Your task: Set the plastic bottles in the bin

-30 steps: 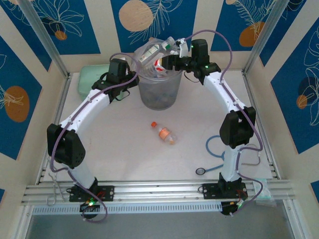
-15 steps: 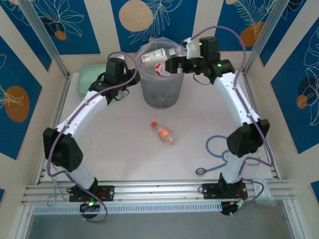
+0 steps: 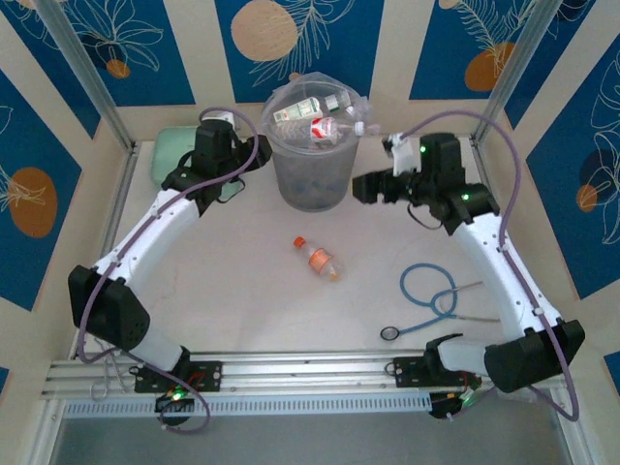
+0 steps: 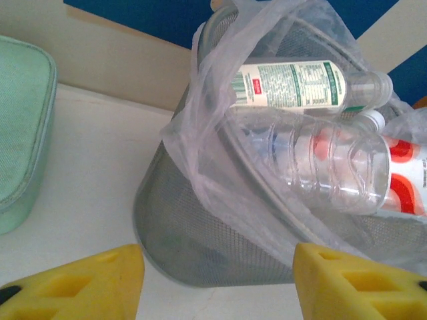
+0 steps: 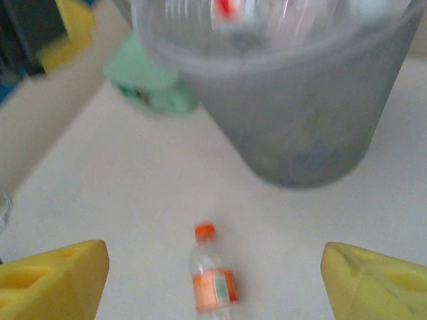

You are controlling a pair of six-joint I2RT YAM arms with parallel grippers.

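Heap of plastic bottles [image 3: 315,114] fills the bin [image 3: 310,179] up to its rim, so the top ones lie high in the liner. Left gripper [image 4: 217,287] sits just left of the bin, jaws apart, empty. Right gripper [image 3: 365,188] is right of the bin, jaws spread, empty. It is probably lining up on the orange-capped bottle [image 3: 319,259], which lies on the table [image 3: 242,291] in front of the bin; its wrist view is blurry.
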